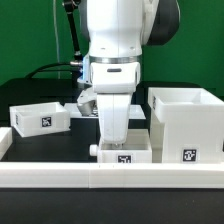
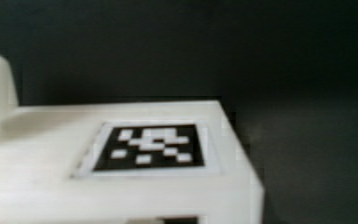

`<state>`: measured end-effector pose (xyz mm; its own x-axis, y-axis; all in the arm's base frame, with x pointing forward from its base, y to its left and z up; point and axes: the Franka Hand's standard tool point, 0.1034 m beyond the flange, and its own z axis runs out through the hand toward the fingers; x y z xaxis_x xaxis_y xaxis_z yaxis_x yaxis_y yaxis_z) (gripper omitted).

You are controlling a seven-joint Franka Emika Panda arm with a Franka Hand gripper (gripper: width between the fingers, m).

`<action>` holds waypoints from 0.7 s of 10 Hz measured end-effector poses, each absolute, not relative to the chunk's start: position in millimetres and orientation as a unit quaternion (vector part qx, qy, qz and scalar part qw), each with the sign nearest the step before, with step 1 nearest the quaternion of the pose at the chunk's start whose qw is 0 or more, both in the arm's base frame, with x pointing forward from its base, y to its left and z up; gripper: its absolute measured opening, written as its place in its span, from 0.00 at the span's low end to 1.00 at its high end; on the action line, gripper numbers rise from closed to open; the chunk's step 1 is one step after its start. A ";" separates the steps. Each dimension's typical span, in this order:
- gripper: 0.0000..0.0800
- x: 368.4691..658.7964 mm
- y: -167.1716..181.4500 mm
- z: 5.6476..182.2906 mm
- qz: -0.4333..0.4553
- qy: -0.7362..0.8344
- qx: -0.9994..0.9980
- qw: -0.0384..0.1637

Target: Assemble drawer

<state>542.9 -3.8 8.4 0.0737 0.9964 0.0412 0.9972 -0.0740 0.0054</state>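
Observation:
The small white tray [image 1: 124, 152] sits on the black table behind the rail, with a tag on its near face and a knob on the exterior view's left. My gripper [image 1: 117, 138] reaches straight down into it, fingertips hidden by the wall. In the wrist view the tray [image 2: 105, 190] fills the frame's lower left, very close, tag [image 2: 153, 148] up. The jaws appear shut on its wall. A second tray [image 1: 40, 118] lies at the exterior view's left. The tall boxy case [image 1: 187, 125] stands at the exterior view's right.
The long low white rail [image 1: 100, 180] runs along the table's front, right before the held tray and the case. Black tabletop [image 2: 300, 60] shows beyond the tray. A green backdrop and cables are behind the arm.

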 end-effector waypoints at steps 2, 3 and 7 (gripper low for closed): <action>0.05 541.8 -5.4 9.0 -0.003 -0.683 -0.730 0.020; 0.05 542.1 -5.8 9.0 -0.004 -0.682 -0.731 0.019; 0.05 545.1 -3.5 9.2 -0.015 -0.685 -0.729 0.010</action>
